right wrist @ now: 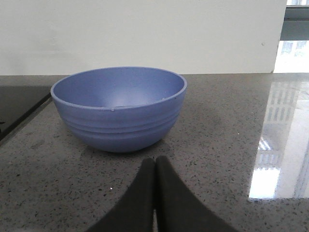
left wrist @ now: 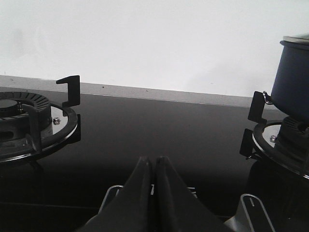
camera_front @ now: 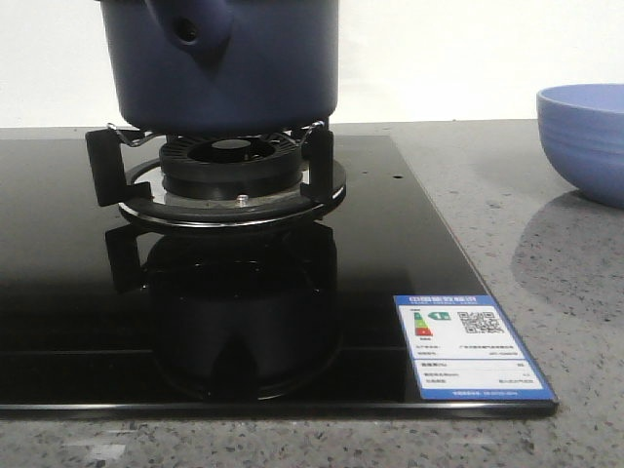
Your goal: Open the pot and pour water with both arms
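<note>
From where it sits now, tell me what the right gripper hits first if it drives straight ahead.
Most likely the light-blue bowl: the shut right gripper points at its near wall, with only bare countertop between. The exact gap is unclear.

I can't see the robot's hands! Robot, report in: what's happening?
Left pincer shut, empty. Right pincer shut, empty, facing the bowl. Pot sits on burner, untouched. Nothing blocking.

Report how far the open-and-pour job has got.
Nothing looks done yet. The pot sits on the burner, and a pale edge at its top in the left wrist view looks like the lid in place. Nothing is in hand: the left end effector and right end effector are both shut and empty. The bowl looks to have water in it. Left: lift the lid, pour.
</note>
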`<state>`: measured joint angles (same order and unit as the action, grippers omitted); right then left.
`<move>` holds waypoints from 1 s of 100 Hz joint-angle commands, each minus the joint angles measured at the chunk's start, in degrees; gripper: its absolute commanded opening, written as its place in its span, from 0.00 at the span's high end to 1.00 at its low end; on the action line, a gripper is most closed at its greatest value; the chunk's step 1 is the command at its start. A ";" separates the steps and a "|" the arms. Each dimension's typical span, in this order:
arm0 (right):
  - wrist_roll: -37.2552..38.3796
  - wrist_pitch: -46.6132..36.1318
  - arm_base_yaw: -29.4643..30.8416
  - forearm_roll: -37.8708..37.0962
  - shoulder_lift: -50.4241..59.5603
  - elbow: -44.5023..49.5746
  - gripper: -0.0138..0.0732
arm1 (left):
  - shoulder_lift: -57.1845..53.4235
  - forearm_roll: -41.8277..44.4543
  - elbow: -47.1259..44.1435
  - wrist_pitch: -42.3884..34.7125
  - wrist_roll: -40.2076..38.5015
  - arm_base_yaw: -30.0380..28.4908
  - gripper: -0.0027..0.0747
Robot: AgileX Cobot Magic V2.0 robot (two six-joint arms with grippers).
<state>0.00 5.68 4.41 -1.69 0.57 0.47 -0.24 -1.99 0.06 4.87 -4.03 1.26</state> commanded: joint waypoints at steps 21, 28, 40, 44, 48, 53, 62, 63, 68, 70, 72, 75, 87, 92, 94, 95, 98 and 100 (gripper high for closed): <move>-0.40 -4.45 0.29 -0.02 0.96 1.38 0.91 | -1.54 0.01 -1.90 -4.87 -0.51 0.31 0.99; -0.40 -4.45 0.29 -0.02 0.96 1.38 0.91 | -1.54 0.01 -1.90 -4.87 -0.51 0.31 0.99; -0.40 -4.45 0.29 -0.02 0.96 1.38 0.91 | -1.54 0.01 -1.90 -4.87 -0.51 0.31 0.99; -0.40 -4.45 0.29 -0.02 0.96 1.38 0.91 | -1.54 0.01 -1.90 -4.87 -0.51 0.31 0.99; -0.40 -4.45 0.29 -0.02 0.96 1.38 0.91 | -1.54 0.01 -1.90 -4.87 -0.51 0.31 0.99; -0.40 -4.45 0.29 -0.02 0.96 1.38 0.91 | -1.54 0.01 -1.90 -4.87 -0.51 0.31 0.99; -0.40 -4.45 0.29 -0.02 0.96 1.38 0.91 | -1.54 0.01 -1.90 -4.87 -0.51 0.31 0.99; -0.40 -4.45 0.29 -0.02 0.96 1.38 0.91 | -1.54 0.01 -1.90 -4.87 -0.51 0.31 0.99; -0.40 -4.45 0.29 -0.02 0.96 1.38 0.91 | -1.54 0.01 -1.90 -4.87 -0.51 0.31 0.99; -0.40 -4.45 0.29 -0.02 0.96 1.38 0.91 | -1.54 0.01 -1.90 -4.87 -0.51 0.31 0.99; -0.40 -4.55 0.29 -0.02 0.96 1.38 0.91 | -1.54 0.01 -1.90 -4.87 -0.51 0.31 0.99; -0.40 -4.55 0.29 -0.02 0.96 1.38 0.91 | -1.54 0.01 -1.90 -4.87 -0.51 0.31 0.99; -0.40 -4.68 0.29 -0.02 0.96 1.38 0.91 | -1.54 0.01 -1.90 -4.87 -0.51 0.31 0.99; -0.40 -5.68 0.29 -0.02 0.96 1.38 0.91 | -1.54 0.01 -1.90 -4.87 -0.51 0.31 0.99; -0.40 -5.68 0.29 -0.02 0.96 1.38 0.91 | -1.54 0.01 -1.90 -4.87 -0.51 0.31 0.99; -0.40 -5.99 0.29 0.09 0.96 1.38 0.91 | -1.54 0.01 -1.90 -4.87 -0.51 0.31 0.99; -0.40 -6.42 0.29 0.23 0.96 1.38 0.91 | -1.54 0.01 -1.90 -4.87 -0.51 0.31 0.99; -0.40 -6.71 0.29 0.20 0.96 1.38 0.91 | -1.54 0.01 -1.90 -4.87 -0.51 0.31 0.99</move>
<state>0.00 5.01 4.41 -1.69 0.57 0.47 -0.24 -1.99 0.06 4.87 -4.03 1.26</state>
